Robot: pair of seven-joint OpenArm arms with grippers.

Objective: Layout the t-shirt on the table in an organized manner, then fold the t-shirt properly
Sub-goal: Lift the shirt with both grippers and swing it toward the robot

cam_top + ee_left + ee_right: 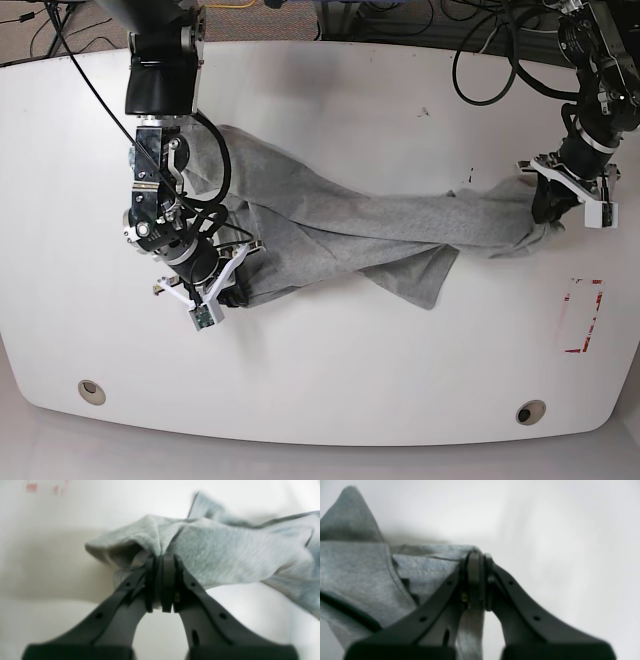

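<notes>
T-shirt (340, 235): light grey, stretched as a twisted, bunched band across the middle of the surface, running between the two claws; one flap hangs toward the front edge near the centre.
Lettering: not visible in any view.
Left claw (161, 562): clamped on a gathered corner of the cloth, at the right end in the base view; fabric puckers right at the closed tips.
Right claw (476, 557): pinched together on a cloth edge at the other end, with a strip of fabric trailing down between the arms of the claw.
Surface (330, 370): white; a red-outlined mark (582, 315) sits near the left claw, apart from the cloth.
Done: both ends gripped and pulled apart.
Left: judged early; the shirt is not yet flat or squared, sleeves are not sorted, and no fold has been made.
</notes>
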